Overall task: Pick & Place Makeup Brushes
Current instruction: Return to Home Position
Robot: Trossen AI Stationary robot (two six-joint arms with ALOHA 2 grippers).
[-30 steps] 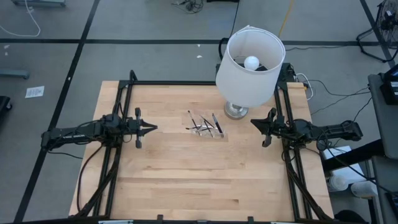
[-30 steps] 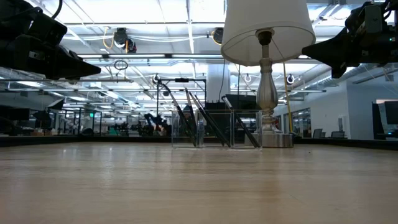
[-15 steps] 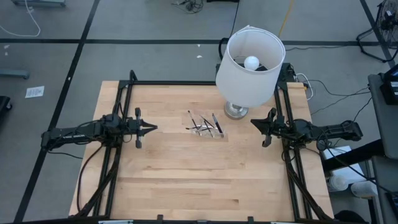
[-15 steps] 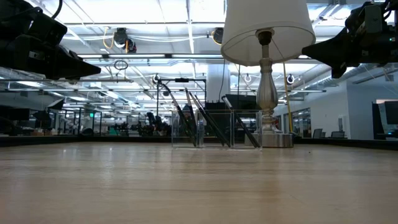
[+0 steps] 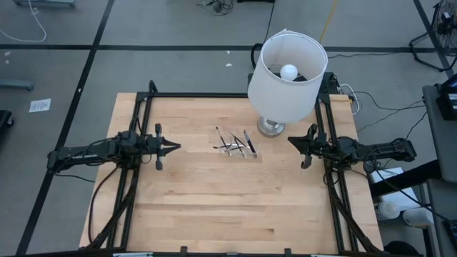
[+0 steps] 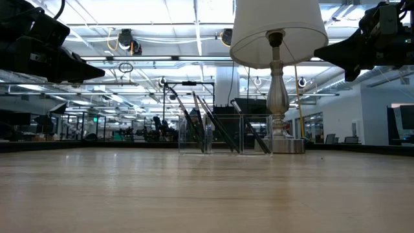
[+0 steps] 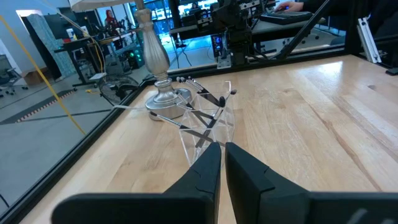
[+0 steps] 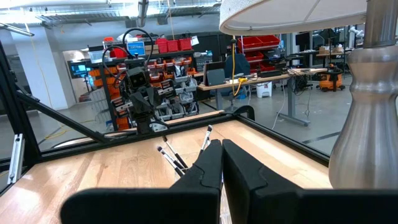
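Several thin dark makeup brushes [image 5: 233, 142] stand slanting in a clear three-part holder [image 6: 224, 134] at the table's middle, their upper ends leaning on its walls; the left wrist view shows the brushes [image 7: 205, 99] too, the right wrist view the brushes [image 8: 171, 155]. My left gripper [image 5: 178, 146] hovers shut above the table left of the holder, pointing at it. My right gripper [image 5: 290, 140] hovers shut to the holder's right, near the lamp base, also pointing at the holder. In their wrist views the left gripper [image 7: 222, 149] and the right gripper [image 8: 221, 147] each show fingers closed together.
A table lamp with a white shade [image 5: 287, 66] and a silver base [image 5: 271, 127] stands at the far right of the table, close to my right gripper. Black frame rails [image 5: 146, 114] run along the table's left, far and right sides. Bare wood [image 5: 228, 207] lies toward the near edge.
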